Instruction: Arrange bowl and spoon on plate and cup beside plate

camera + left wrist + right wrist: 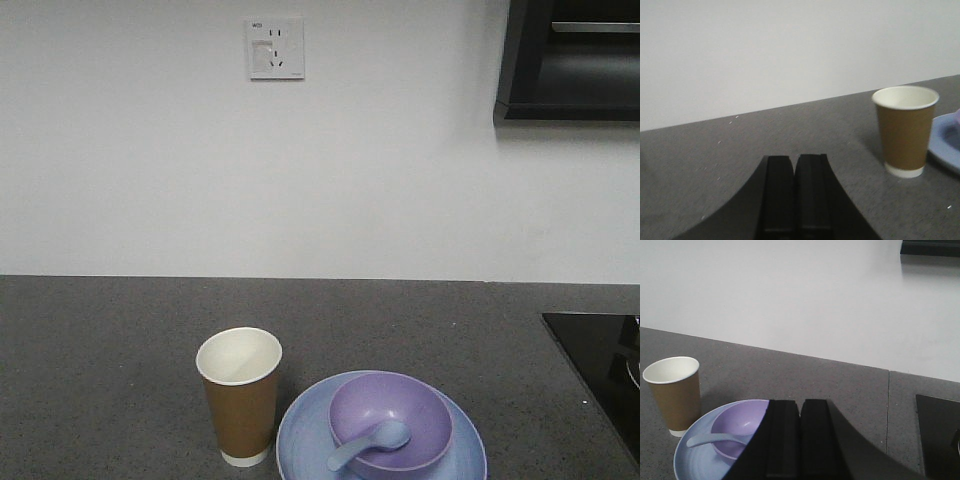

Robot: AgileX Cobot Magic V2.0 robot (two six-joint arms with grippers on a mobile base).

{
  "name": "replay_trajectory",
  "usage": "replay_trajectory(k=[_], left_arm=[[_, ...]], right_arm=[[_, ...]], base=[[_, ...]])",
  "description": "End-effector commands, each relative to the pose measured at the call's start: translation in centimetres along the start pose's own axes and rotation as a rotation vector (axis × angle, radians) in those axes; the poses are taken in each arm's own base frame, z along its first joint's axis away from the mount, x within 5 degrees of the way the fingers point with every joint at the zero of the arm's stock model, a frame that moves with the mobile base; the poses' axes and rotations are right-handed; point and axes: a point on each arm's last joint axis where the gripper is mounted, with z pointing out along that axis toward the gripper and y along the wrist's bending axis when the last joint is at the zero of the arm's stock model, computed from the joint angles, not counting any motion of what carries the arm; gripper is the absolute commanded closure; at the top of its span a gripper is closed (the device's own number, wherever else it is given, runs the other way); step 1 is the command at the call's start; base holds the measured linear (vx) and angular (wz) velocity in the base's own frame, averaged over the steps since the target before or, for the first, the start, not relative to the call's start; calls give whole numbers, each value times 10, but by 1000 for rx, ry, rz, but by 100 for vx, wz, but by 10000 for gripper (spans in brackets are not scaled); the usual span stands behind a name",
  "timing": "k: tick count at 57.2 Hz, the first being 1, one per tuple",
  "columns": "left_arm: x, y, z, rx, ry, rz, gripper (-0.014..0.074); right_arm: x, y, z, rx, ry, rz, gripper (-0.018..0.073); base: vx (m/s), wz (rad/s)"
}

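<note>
Our fingers are pressed together on both arms and hold nothing: the left gripper [795, 192] shows two dark pads with only a thin seam between them, and the right gripper [800, 437] looks the same.

Taking the plate [300, 430] as our landmark, we go from largest to smallest. The pale-blue plate sits on the dark grey countertop [110, 350]. The brown paper cup [240, 400] stands upright just beside the plate's left edge, very near it; we cannot tell whether they touch. The lavender bowl [395, 410] rests on the plate, toward its right side. The pale spoon [368, 445] lies with its scoop inside the bowl and its handle sloping over the bowl's rim toward the plate's front.

We judge the arrangement essentially done, so the risk now is disturbing it. The cup is tall and light, and a sideways sweep of the left arm could tip it onto the plate. The right fingers sit well above the countertop and back from the plate, but a move forward and down could nudge it or flick the spoon's overhanging handle out.

From the left fingers, the cup stands ahead and to the right, well apart. From the right fingers, the plate and bowl lie ahead and left.
</note>
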Motion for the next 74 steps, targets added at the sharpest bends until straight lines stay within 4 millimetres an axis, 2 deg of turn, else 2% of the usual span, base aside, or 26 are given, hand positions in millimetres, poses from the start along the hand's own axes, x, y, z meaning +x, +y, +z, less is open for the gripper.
replay_trajectory(k=[1,8,13,66,68,69,74], left_arm=[[15,2,-11,-69,-119,-22,603],[52,0,-17,-105,-132,-20,603],[67,-1,-11,-99,-100,-25,603],[66,-1,-11,-99,-98,-31,603],[66,-1,-11,-99,-98,-31,603],[66,-1,-11,-99,-98,-31,603],[66,-1,-11,-99,-98,-31,603]], right_arm=[[-16,-2,-3,21,-109,-10,571],[-16,-2,-3,21,-108,-10,571],[-16,-2,-3,21,-109,-10,571],[-13,-3,-1,30,-100,-31,571],[-10,-4,-2,43,-99,-63,571],[40,-7,-5,97,-110,-111,571],[81,-10,-7,144,-126,-83,571]], base=[[0,0],[0,0],[0,0],[0,0],[0,0],[0,0],[0,0]])
